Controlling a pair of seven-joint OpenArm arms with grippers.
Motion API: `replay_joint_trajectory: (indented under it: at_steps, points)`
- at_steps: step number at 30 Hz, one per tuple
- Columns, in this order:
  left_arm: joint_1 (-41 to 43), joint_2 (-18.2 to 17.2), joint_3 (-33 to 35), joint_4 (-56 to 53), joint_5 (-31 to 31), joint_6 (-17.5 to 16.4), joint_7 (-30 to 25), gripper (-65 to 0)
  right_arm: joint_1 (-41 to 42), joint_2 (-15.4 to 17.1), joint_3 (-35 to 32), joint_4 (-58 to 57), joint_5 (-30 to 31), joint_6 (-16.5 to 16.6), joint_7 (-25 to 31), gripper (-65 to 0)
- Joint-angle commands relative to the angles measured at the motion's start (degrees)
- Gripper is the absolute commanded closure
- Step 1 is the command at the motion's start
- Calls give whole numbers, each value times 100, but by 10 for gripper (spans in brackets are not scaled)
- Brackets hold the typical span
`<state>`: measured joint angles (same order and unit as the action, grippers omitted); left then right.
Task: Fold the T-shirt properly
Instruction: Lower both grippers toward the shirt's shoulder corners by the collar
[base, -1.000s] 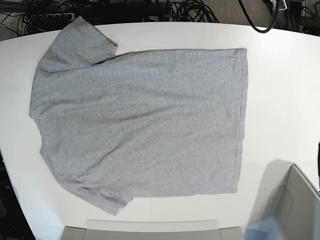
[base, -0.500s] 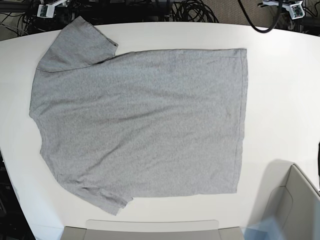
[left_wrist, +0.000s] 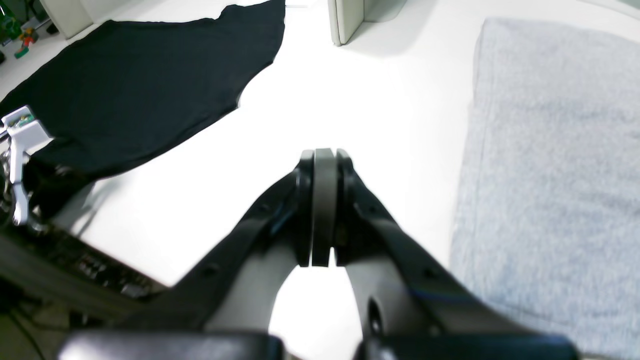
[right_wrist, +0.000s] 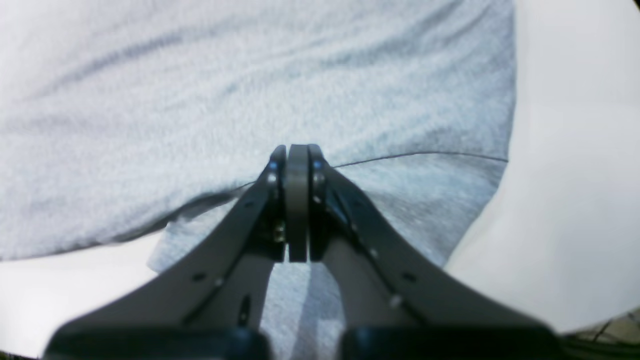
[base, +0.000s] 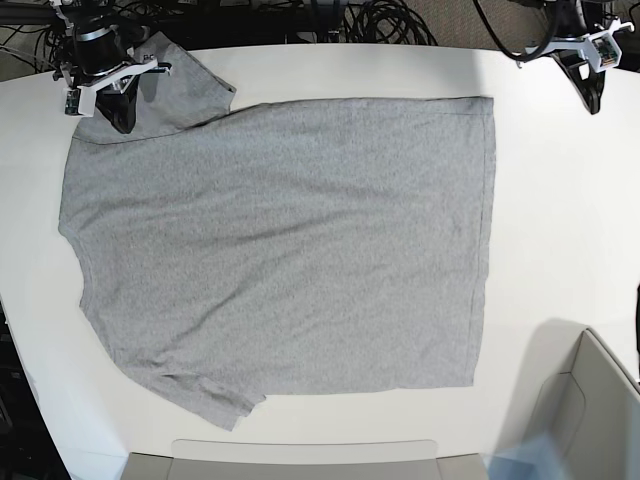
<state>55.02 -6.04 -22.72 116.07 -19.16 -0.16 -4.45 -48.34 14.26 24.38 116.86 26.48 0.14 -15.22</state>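
here the t-shirt (right_wrist: 250, 90) lies well beneath the right gripper (right_wrist: 298, 150).

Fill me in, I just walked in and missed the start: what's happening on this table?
A two-armed robot is setting up to fold a large heather-grey short-sleeved T-shirt, which lies spread flat and unfolded on the white table. The right pincer is shut and hovers over the sleeve at the table's far edge. The left pincer, also shut, is over bare table beside the shirt's hem. Neither holds anything.
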Motion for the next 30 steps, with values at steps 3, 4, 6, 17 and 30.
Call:
replay_joint_trajectory:
  at_steps: [3, 4, 6, 17, 30]
  points:
    - [-179, -24, 184, 98, 4, 21, -149, -1, 135, 99, 72, 99, 583, 17, -188, -4]
    - [-206, -24, 263, 98, 4, 21, -149, -2, 170, 178, 72, 99, 803, 17, -284, -4]
    - [-215, -33, 421, 98, 4, 21, -149, -3, 196, 266, 81, 108, 1163, 25, -407, -4]
    - [-232, -68, 580, 107, 12, 21, -157, -4, 275, 284, 248, 108, 1392, 34, -416, -5]
    - [-320, -130, 764, 107, 30, 21, -149, -67, 231, 266, 327, 108, 1409, 34, -416, -32]
